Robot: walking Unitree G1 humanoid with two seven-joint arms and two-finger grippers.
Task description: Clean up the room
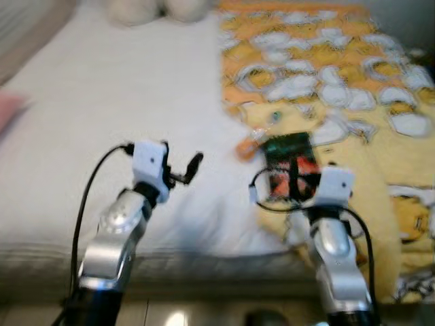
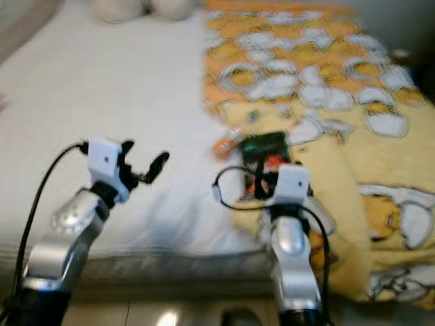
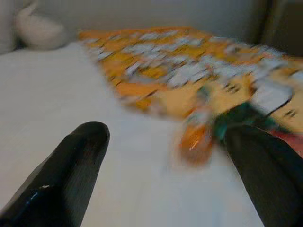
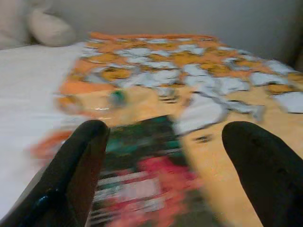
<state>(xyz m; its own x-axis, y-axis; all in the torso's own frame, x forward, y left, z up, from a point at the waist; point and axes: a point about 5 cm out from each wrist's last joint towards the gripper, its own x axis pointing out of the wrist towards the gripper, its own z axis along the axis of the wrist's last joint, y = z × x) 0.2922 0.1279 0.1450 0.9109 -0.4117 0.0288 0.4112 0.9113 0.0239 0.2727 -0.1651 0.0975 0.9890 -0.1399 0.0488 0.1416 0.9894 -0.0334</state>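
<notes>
A dark green and red snack packet lies on the yellow-orange patterned blanket near its left edge. A small orange bottle sits just left of it. My right gripper is open, pointing level, with the packet ahead and below. My left gripper is open above the white sheet, to the left of the bottle and apart from it. All views are blurred.
Two pale cushions rest at the head of the bed. A pink object lies at the far left edge. The blanket covers the bed's right half. The mattress front edge runs just under my arms.
</notes>
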